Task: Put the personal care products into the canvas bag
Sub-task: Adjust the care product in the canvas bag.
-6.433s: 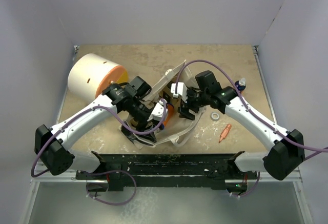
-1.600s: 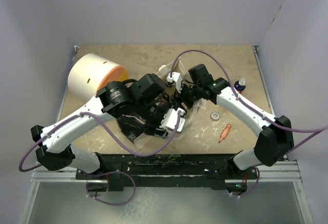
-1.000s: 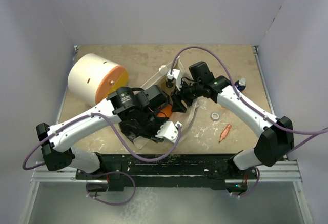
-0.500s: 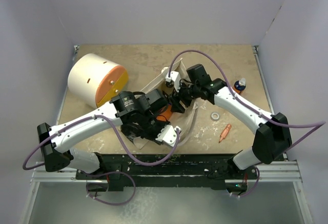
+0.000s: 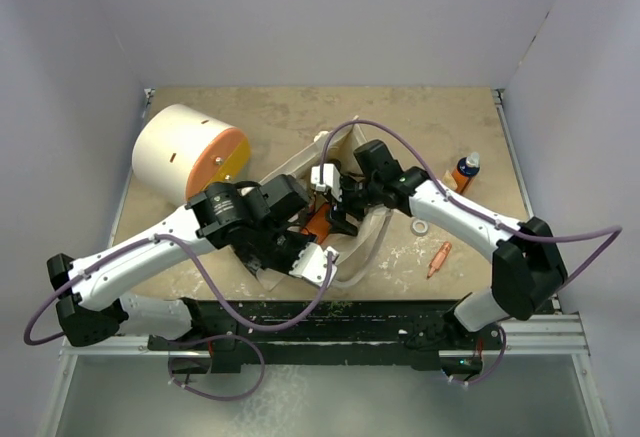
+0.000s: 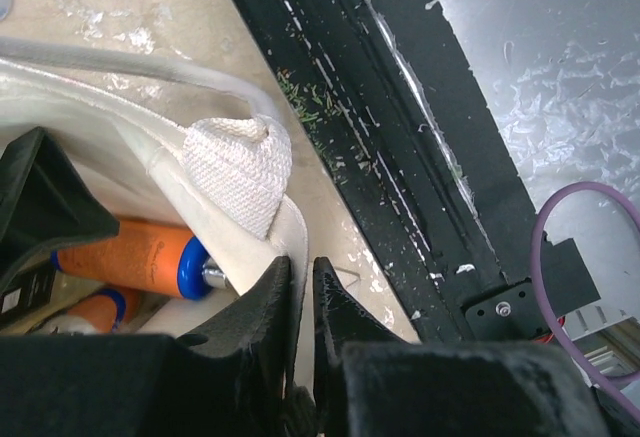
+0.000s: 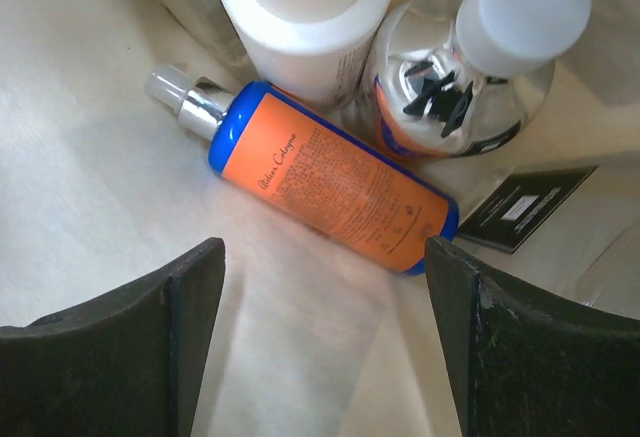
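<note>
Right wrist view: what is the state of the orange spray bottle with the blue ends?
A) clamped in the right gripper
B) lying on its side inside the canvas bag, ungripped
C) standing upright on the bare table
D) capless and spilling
B: the orange spray bottle lies on its side on the cream cloth inside the canvas bag, beside a white bottle. The right gripper has its jaws spread wide, closed on nothing.

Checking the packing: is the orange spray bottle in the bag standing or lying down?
Lying down: the orange spray bottle rests sideways inside the canvas bag.
</note>
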### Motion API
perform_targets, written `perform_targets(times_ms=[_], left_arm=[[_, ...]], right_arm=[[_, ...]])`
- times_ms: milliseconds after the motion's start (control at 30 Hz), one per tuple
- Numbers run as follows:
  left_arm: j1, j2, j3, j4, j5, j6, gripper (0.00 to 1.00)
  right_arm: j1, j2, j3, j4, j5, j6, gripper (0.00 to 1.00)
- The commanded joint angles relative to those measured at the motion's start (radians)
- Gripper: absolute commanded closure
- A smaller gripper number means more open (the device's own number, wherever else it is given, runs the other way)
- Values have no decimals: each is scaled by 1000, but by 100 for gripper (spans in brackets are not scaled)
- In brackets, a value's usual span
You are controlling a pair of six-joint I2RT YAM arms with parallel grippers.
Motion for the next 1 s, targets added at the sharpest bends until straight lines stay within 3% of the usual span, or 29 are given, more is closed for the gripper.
perform_targets(times_ms=[0,267,667,967], left_arm=[[9,-71,-6,-108,-11,-37,93],[22,-87,-38,-59,-13,-33,93],[65,-105,-43,-67,1,-32,94],[74,-97,-39,-49,9,-36,94]], right_arm=[[4,32,50,12,-51,-186,18],[4,118,120,-139,-87,-484,19],[16,247,134,-181,-48,-671,19],[68,265,97,-211,-22,-721,21]])
